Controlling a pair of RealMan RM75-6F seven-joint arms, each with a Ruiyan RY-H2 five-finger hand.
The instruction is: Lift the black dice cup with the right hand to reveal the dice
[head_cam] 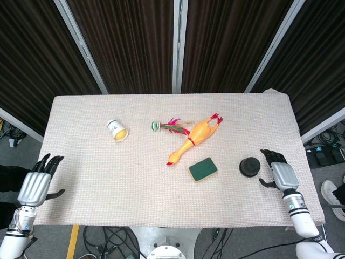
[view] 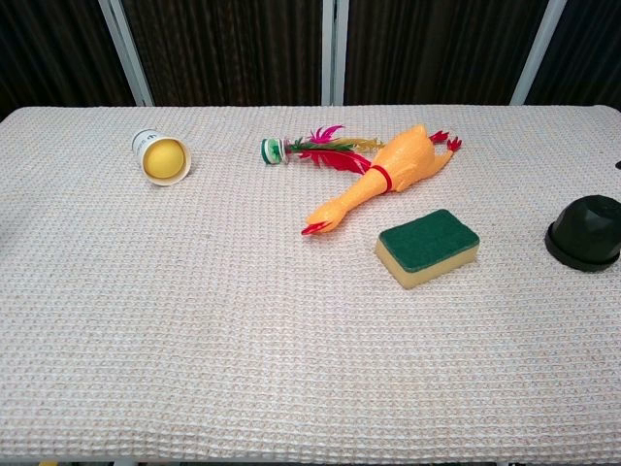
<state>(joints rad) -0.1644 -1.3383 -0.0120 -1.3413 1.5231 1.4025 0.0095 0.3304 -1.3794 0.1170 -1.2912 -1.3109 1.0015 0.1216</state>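
Note:
The black dice cup (head_cam: 249, 167) stands mouth down on the cloth at the right side of the table; it also shows at the right edge of the chest view as the cup (view: 585, 232). My right hand (head_cam: 279, 172) hovers just right of it with fingers apart, holding nothing and not touching the cup. My left hand (head_cam: 36, 184) is off the table's left front corner, fingers spread and empty. No dice are visible. Neither hand shows in the chest view, apart from a dark speck at its right edge.
A green and yellow sponge (head_cam: 202, 169) lies left of the cup. A rubber chicken (head_cam: 194, 137) and a feathered shuttlecock (head_cam: 168, 126) lie mid-table. A white paper cup (head_cam: 117, 130) lies on its side at the back left. The table's right edge (head_cam: 307, 172) is close to my right hand.

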